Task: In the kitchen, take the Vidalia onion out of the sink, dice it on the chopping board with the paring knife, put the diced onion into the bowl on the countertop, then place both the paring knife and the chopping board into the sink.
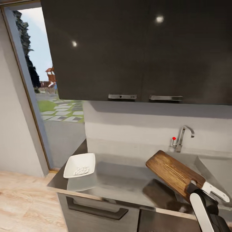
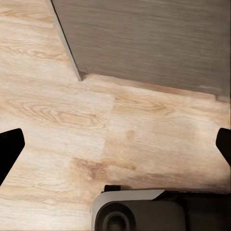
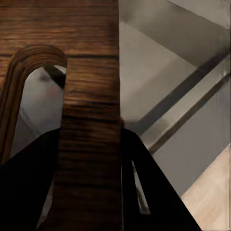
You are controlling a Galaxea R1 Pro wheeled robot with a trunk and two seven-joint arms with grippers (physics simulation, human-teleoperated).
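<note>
Up over the countertop [image 1: 129,180], the right gripper [image 1: 197,187] is clamped on the chopping board [image 1: 174,172] at its handle end, held tilted near the sink [image 1: 212,167]; the bowl [image 1: 80,165] sits at the countertop's left edge; the left gripper [image 2: 115,144] gapes empty over floor [image 2: 72,120]

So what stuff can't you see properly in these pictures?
- Sink basin, head view: cut by the edge, partly behind the chopping board.
- Right end effector, head view: fingertips behind the board.
- White bits in the bowl, head view: too small to identify.
</note>
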